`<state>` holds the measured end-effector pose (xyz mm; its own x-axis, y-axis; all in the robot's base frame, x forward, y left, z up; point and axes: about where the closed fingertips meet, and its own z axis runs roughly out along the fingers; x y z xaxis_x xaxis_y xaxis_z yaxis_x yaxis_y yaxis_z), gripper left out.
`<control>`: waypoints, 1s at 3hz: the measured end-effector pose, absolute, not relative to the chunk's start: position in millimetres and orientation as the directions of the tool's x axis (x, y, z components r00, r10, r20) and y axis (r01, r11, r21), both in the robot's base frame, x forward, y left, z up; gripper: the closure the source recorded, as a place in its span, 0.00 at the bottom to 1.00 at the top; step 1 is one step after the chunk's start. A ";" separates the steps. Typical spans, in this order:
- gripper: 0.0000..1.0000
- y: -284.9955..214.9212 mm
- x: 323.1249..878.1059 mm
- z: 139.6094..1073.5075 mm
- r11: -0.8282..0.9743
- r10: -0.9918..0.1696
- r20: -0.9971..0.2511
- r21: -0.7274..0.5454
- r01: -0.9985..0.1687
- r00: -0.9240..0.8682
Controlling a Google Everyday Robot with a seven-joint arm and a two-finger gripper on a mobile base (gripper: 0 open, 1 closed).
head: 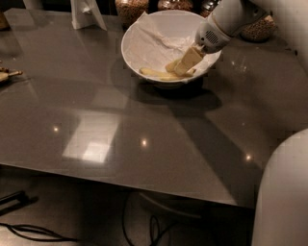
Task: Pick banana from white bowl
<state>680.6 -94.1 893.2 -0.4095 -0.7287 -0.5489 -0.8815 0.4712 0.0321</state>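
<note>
The white bowl (139,36) stands at the back middle of the grey table (144,125), with a white paper lining inside. A small, plump, pale yellow-green banana (172,66) lies on the bowl's floor. A longer, flatter, paler banana (155,73) lies just left of it. My gripper (188,61) reaches down into the bowl from the right on its white arm (219,24). Its tip is right against the small banana's right end and hides part of it.
Glass jars of grain (131,8) stand behind the bowl, and another jar (259,30) is at the right. A white stand (85,12) is at the back left. A brownish banana-like thing (6,76) lies at the left edge. My white body (284,192) fills the lower right corner. Cables lie under the table.
</note>
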 end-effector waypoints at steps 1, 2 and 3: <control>1.00 -97.1 662.2 914.3 0.502 -0.693 -0.596 0.006 -0.865 -0.406; 1.00 -100.5 630.7 937.3 0.499 -0.655 -0.678 -0.055 -0.865 -0.334; 1.00 -101.6 590.4 951.7 0.463 -0.605 -0.765 -0.113 -0.879 -0.221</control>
